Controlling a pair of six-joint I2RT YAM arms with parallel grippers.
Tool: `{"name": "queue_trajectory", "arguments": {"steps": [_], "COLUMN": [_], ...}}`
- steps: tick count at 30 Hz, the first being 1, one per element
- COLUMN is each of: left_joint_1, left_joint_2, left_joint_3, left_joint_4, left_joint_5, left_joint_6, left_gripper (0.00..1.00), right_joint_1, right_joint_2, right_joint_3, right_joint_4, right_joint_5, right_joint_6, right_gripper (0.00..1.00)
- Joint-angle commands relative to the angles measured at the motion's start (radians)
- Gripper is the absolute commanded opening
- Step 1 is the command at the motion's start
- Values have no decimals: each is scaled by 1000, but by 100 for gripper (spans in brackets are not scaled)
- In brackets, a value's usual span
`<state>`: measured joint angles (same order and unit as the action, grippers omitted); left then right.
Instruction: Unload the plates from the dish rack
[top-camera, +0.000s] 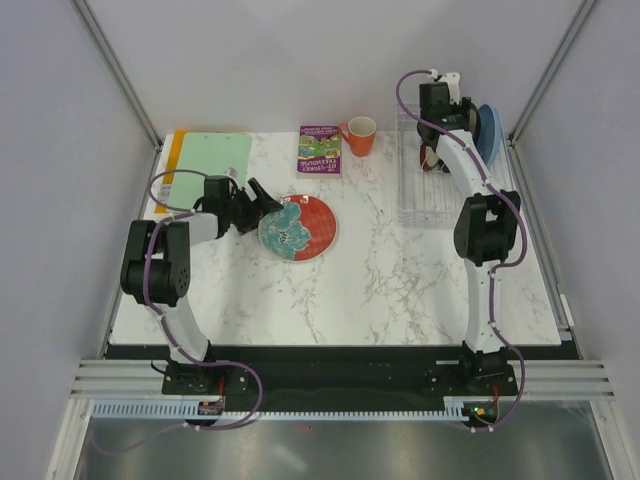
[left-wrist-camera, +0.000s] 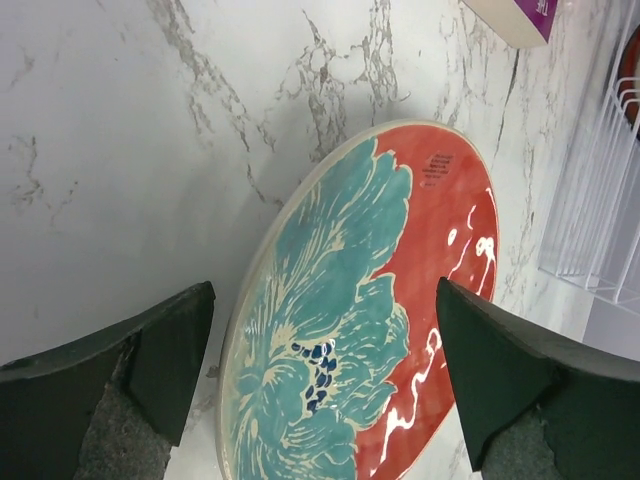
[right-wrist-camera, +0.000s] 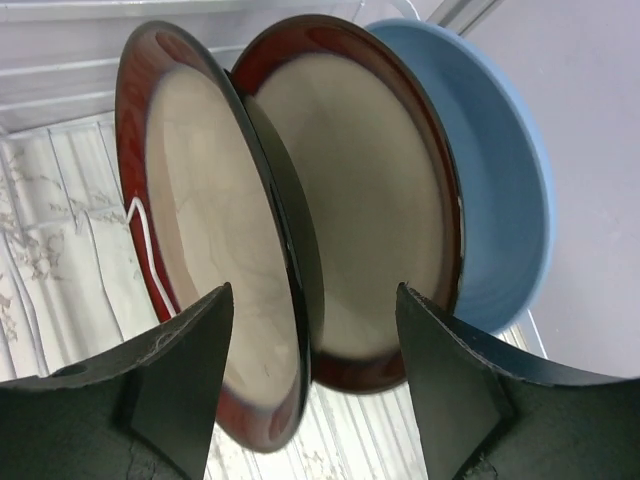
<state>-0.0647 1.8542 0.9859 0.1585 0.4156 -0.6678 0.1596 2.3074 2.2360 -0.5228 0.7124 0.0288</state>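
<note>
A red-orange plate with a teal flower (top-camera: 297, 227) lies flat on the marble table left of centre. My left gripper (left-wrist-camera: 322, 300) stands open at its left rim, fingers (left-wrist-camera: 160, 360) wide apart over the plate (left-wrist-camera: 370, 310) and not touching it. At the back right the clear dish rack (top-camera: 420, 195) holds upright plates. In the right wrist view these are two dark-red-rimmed cream plates (right-wrist-camera: 200, 230) (right-wrist-camera: 370, 190) and a light blue plate (right-wrist-camera: 505, 190) behind them. My right gripper (right-wrist-camera: 312, 300) is open above them, one finger on each side of the nearer plates' rims.
A purple book (top-camera: 320, 149) and an orange mug (top-camera: 359, 135) sit at the back centre. A green clipboard (top-camera: 212, 160) lies at the back left. The enclosure's walls stand close behind the rack, and the rack's wire side (left-wrist-camera: 600, 200) shows right of the flower plate.
</note>
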Motion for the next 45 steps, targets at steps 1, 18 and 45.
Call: {"name": "queue_trajectory", "arguments": {"steps": [1, 18, 45], "left_joint_1": [3, -20, -47], "left_joint_2": [-18, -453, -570], "left_joint_3": [-21, -118, -151], "left_joint_4": [-106, -143, -177], "left_joint_5": [-86, -70, -11], "left_joint_6": [27, 27, 46], "left_gripper": [100, 100, 100], "right_joint_1": [-6, 3, 74], "right_joint_2": [43, 38, -195], "right_joint_3": [89, 71, -96], "right_joint_4": [38, 154, 422], "right_joint_5": [-4, 105, 395], "right_joint_6": [-21, -125, -320], "right_gripper": [73, 0, 0]}}
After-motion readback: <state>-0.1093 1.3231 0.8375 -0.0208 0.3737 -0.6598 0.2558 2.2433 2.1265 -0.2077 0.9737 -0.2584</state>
